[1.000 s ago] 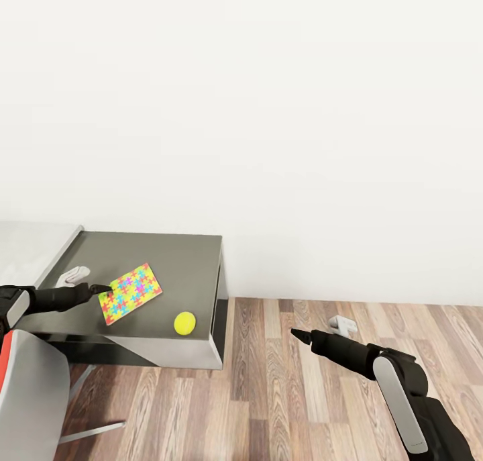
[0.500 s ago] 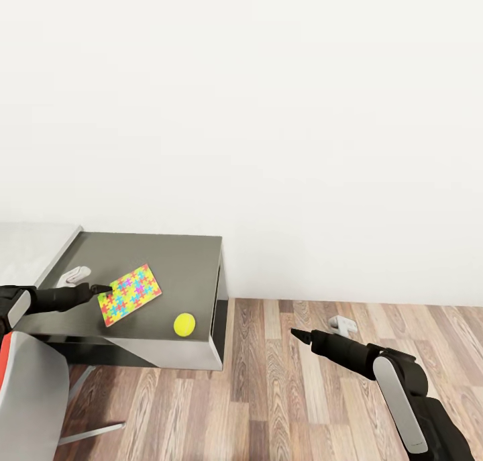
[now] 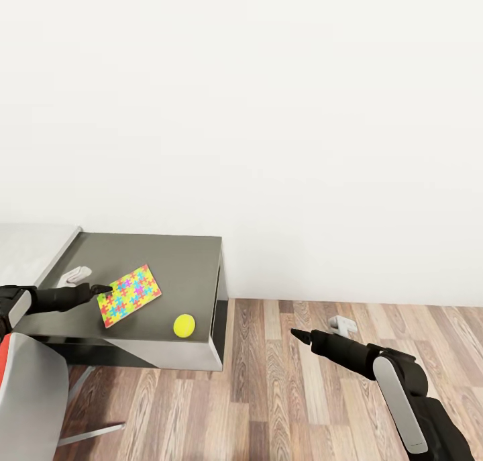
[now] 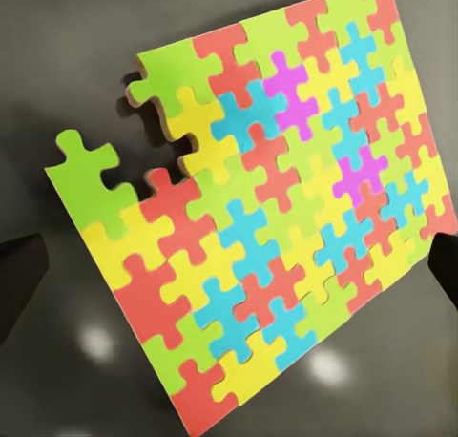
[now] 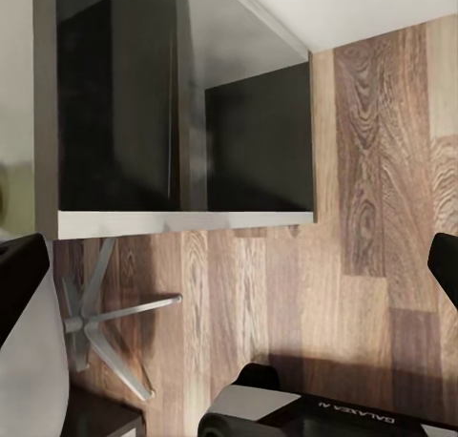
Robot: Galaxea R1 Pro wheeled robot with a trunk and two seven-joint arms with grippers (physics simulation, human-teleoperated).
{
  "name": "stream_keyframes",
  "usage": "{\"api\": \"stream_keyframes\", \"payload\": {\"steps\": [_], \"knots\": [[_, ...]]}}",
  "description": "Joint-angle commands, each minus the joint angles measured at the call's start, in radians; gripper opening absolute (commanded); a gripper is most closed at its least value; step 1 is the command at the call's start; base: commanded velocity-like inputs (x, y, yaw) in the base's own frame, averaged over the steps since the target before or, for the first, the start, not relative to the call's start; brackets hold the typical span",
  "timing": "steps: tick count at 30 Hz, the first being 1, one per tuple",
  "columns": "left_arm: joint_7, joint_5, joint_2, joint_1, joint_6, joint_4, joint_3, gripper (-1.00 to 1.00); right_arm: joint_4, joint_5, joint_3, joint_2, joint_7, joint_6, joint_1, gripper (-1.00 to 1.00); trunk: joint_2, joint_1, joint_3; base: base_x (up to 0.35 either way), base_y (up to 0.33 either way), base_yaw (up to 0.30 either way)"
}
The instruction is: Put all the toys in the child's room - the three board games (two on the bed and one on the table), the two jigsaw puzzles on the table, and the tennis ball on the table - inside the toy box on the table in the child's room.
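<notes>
Multicoloured jigsaw puzzle [image 3: 129, 294] is found just beyond the left pincer [image 3: 102, 288], fingers spread wide, its long axis slanting across the tabletop [image 3: 181, 260].

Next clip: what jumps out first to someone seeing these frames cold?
The multicoloured jigsaw puzzle lies flat on the grey table, with the left gripper at its edge, fingers spread either side in the wrist view. Nearby, a yellow tennis ball sits by the table's front edge. The right gripper hangs over wood floor.
</notes>
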Motion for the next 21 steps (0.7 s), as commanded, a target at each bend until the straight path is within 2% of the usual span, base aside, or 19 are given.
{"api": "stream_keyframes", "payload": {"steps": [1, 21], "knots": [[0.0, 0.006, -0.001, -0.001, 0.008, 0.0, 0.001, 1.0, -0.001, 0.009, -0.001, 0.0, 0.01, 0.005, 0.0, 1.0, -0.002, 0.001, -0.002, 0.0, 0.0, 0.0], [0.0, 0.005, -0.009, -0.001, 0.008, 0.0, 0.001, 1.0, -0.001, 0.009, -0.001, 0.0, 0.01, 0.005, 0.0, 1.0, -0.002, 0.001, -0.027, 0.0, 0.0, 0.04]]}}
